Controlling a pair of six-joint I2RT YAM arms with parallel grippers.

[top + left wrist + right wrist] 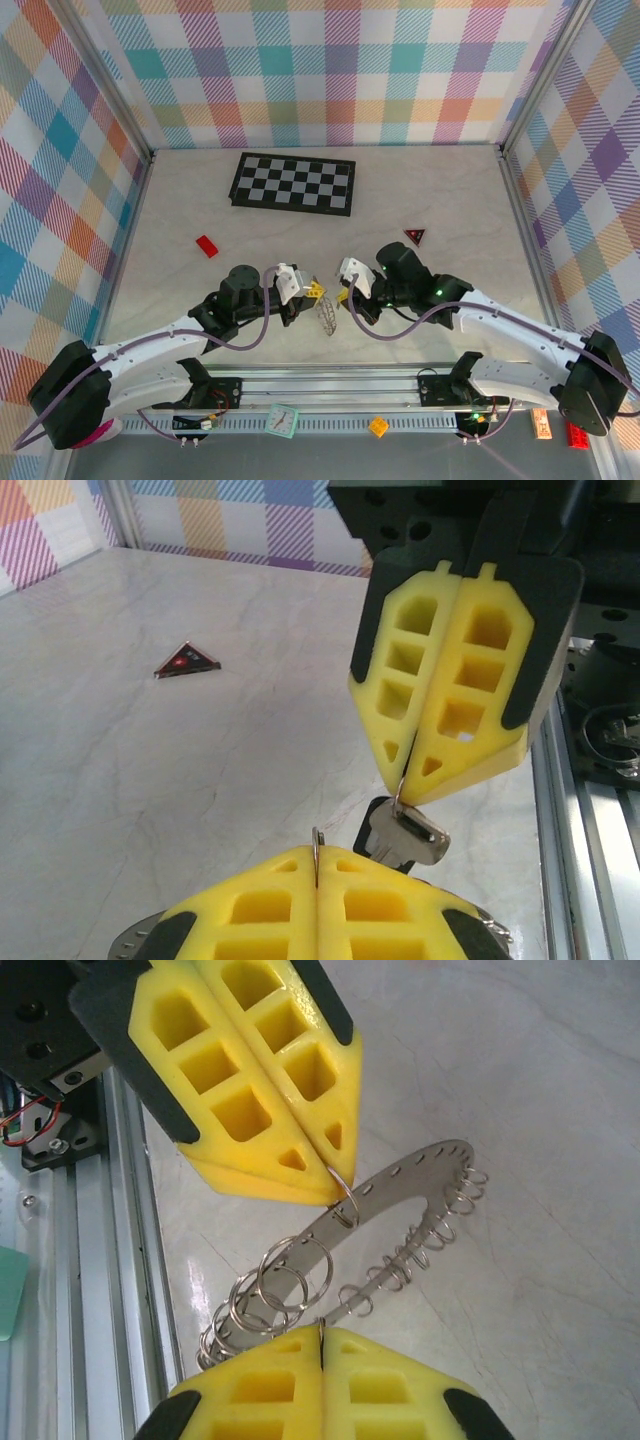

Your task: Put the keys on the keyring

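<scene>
My left gripper (318, 858) is shut on a thin wire loop that stands up between its yellow pads. That loop belongs to the keyring (400, 1192), a flat grey ring fringed with wire loops, which hangs tilted under my left gripper (330, 1182). Facing it, my right gripper (405, 790) is shut on a small wire ring from which a silver key (412, 836) dangles. In the top view the keyring (327, 315) hangs between my left gripper (314, 291) and my right gripper (343, 295), both well above the table. My right gripper (322, 1335) sits close to the keyring's loops.
A red triangle (414, 236) lies behind the right arm and a red brick (206, 246) at the left. The checkerboard (293, 183) lies at the back. The metal rail (330, 385) runs along the near edge, close to both grippers. Plaid walls enclose the table.
</scene>
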